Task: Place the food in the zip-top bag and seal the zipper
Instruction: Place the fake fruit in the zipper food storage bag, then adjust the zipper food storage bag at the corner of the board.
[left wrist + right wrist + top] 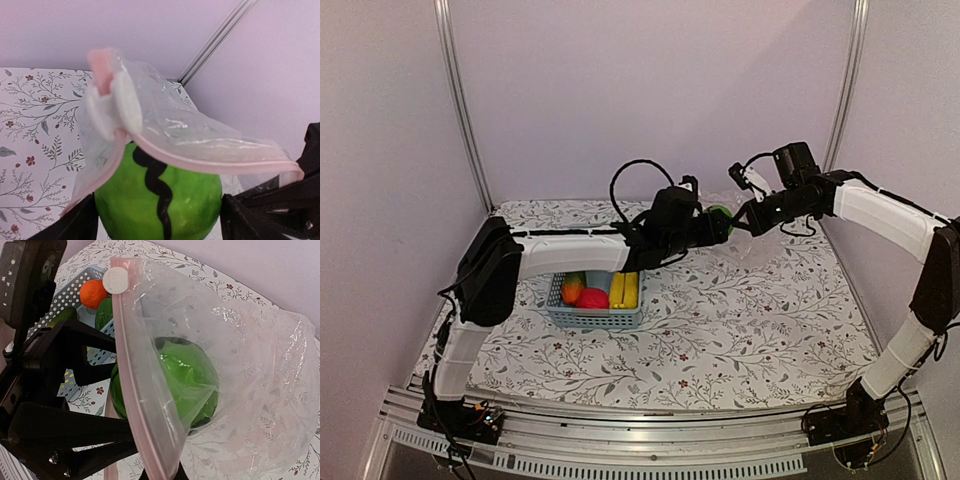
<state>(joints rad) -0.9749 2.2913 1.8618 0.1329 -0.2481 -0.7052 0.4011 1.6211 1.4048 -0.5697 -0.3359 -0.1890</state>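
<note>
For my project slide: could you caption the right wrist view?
Left pincer holds a green toy melon halfway into the clear zip-top bag, its mouth pinched by the right pincer.

Floral-clothed table (750, 320) bears a light-blue basket (595, 318).

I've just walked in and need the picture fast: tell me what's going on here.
The right pincer holds a clear bag up by its rim, mouth open. The left pincer holds a green toy fruit in that mouth, partly inside. The blue basket holds bananas and a red piece, not yet bagged.
</note>
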